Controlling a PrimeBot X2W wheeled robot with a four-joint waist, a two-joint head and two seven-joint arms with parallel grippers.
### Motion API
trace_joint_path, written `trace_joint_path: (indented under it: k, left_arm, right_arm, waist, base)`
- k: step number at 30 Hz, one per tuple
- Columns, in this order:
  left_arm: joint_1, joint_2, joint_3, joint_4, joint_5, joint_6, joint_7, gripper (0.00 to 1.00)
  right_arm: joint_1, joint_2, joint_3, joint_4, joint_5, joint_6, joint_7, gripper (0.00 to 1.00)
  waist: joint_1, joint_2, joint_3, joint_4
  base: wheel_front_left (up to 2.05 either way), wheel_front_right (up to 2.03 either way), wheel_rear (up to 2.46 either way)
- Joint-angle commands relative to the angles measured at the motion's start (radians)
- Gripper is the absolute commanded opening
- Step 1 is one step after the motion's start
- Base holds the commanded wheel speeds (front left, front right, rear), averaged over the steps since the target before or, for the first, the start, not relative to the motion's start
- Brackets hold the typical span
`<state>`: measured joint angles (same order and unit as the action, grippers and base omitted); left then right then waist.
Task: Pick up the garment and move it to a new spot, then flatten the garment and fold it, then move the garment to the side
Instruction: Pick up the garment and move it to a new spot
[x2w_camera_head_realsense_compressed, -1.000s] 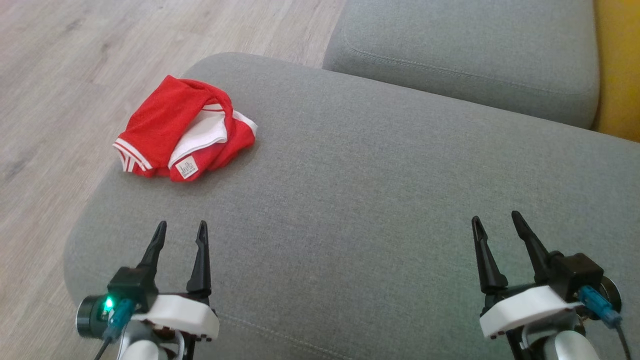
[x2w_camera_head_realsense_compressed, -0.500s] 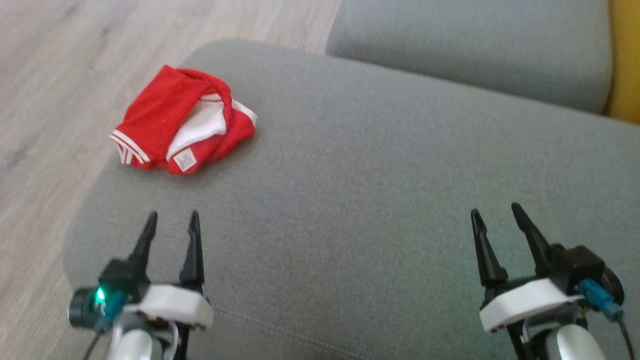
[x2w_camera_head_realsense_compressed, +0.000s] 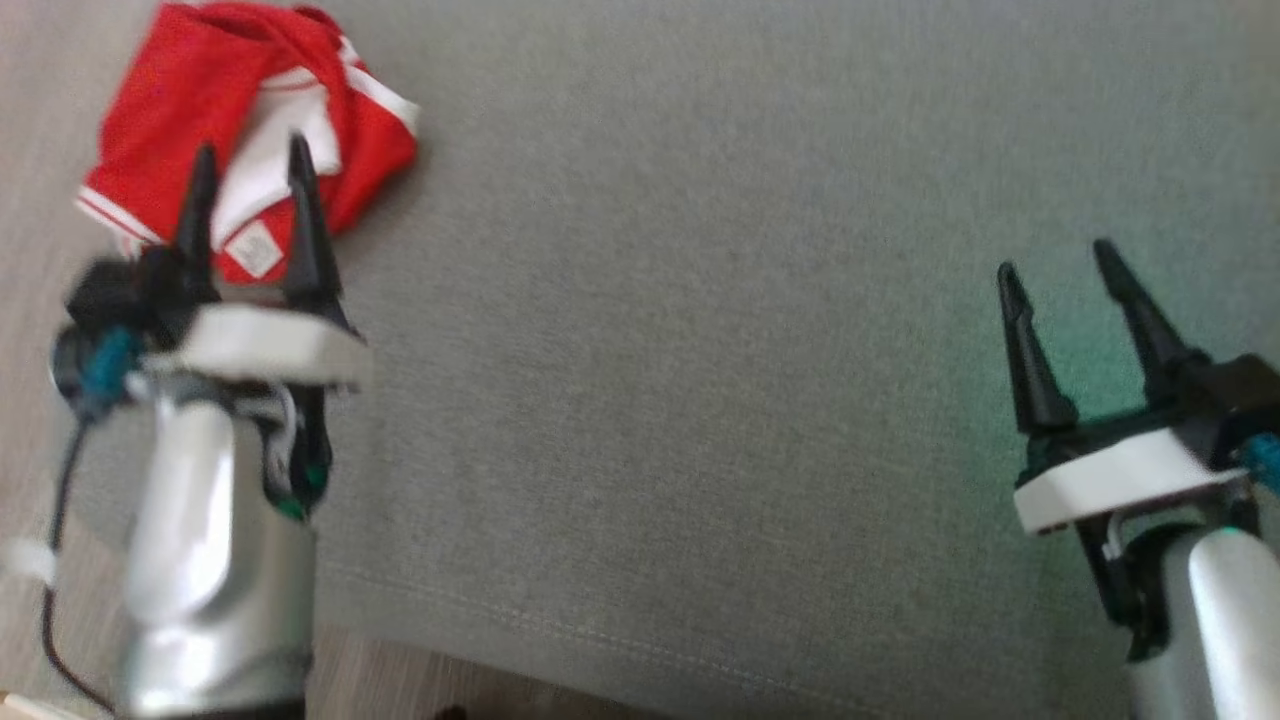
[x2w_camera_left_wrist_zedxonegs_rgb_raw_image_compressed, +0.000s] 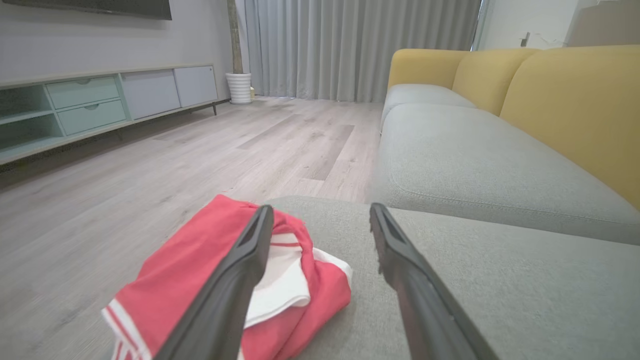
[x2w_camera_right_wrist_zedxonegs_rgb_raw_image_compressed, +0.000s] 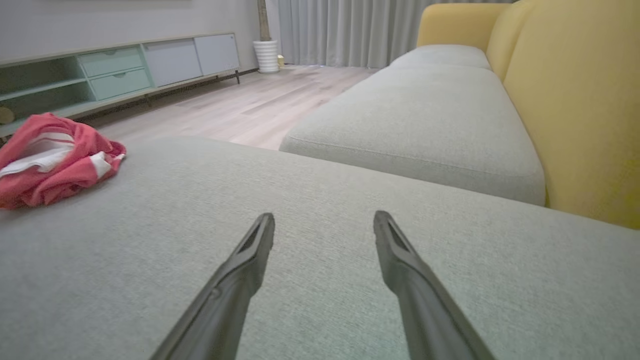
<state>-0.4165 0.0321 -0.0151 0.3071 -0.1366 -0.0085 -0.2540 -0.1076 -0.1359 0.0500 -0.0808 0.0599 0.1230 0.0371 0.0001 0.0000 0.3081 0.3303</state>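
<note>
Both pairs of fingers stood spread, gripping nothing. The left gripper (x2w_camera_head_realsense_compressed: 251, 148) hovered at the near side of the crumpled red-and-white garment (x2w_camera_head_realsense_compressed: 150, 110), which lay at the grey cushion's (x2w_camera_head_realsense_compressed: 700, 350) left edge; the right gripper (x2w_camera_head_realsense_compressed: 1054, 258) hung well apart from the garment, to its right.

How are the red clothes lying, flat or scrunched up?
Scrunched up. The red garment lies in a lumpy heap on the grey sofa cushion, its white inside and label showing.
</note>
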Motion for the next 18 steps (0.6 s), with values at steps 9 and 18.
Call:
trace_joint_path:
  k: [9,18]
  left_arm:
    - [-0.355,0.098,0.097,0.312,0.018,-0.038,-0.008,1.0]
    - [-0.562,0.182,0.116,0.665,0.023,-0.019,0.0,1.0]
  right_arm:
    - [-0.118,-0.041,0.03,-0.08,-0.007,0.008,0.016,1.0]
    - [-0.156,-0.047,0.046,-0.068,-0.003,0.008,0.008,1.0]
  waist:
    - [-0.0001,0.0,0.233,-0.076]
    - [-0.0001,0.0,0.28,-0.107]
  base:
    - [0.0,0.0,0.0]
    - [0.0,0.0,0.0]
